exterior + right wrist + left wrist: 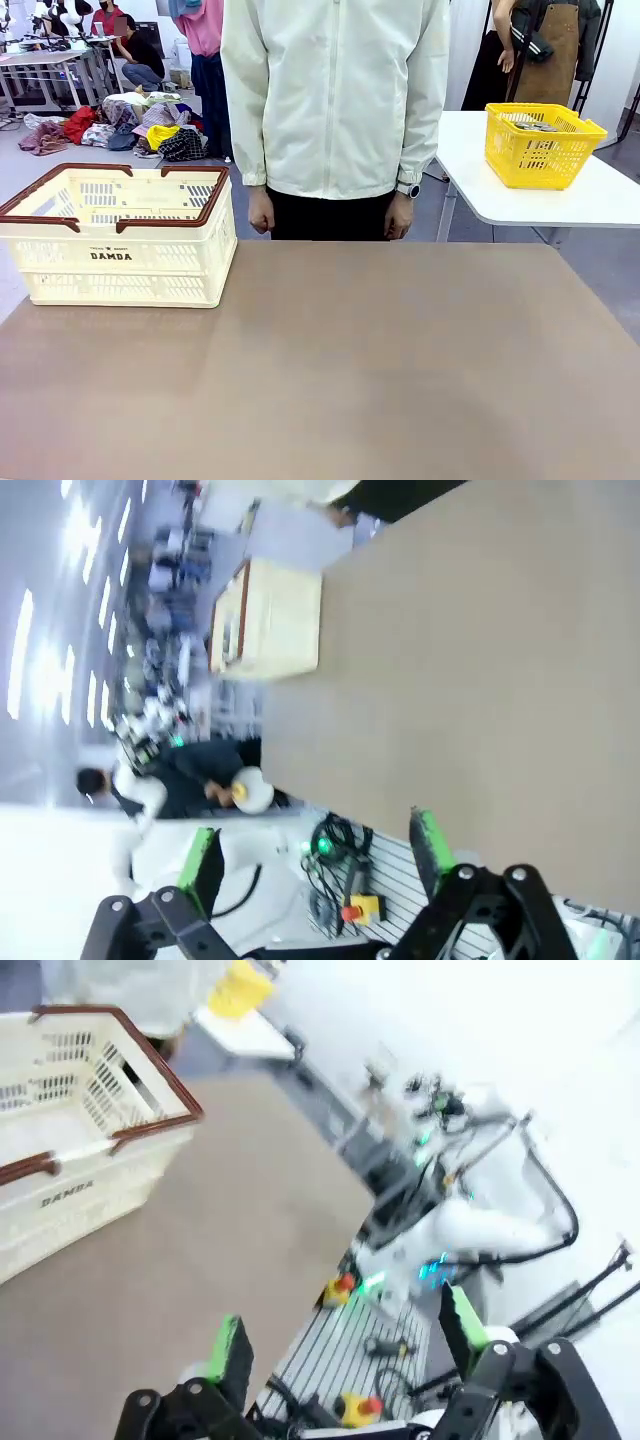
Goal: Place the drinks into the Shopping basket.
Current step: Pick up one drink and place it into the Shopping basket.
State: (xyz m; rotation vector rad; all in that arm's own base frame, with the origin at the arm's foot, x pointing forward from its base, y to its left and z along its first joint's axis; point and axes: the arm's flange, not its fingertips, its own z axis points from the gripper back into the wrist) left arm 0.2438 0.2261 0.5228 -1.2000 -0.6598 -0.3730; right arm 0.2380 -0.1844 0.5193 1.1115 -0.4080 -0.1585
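Shopping basket (120,235) sits at the table's (380,360) far left corner. Left gripper (346,1332) and right gripper (318,848) are released, empty; we grasp each drink mid-body, lowering it past the rim.

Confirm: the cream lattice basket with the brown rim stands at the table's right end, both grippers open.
Not right: the front view shows the cream-white plastic lattice basket with dark brown rim at the left end of the brown table. The left gripper and right gripper are open.
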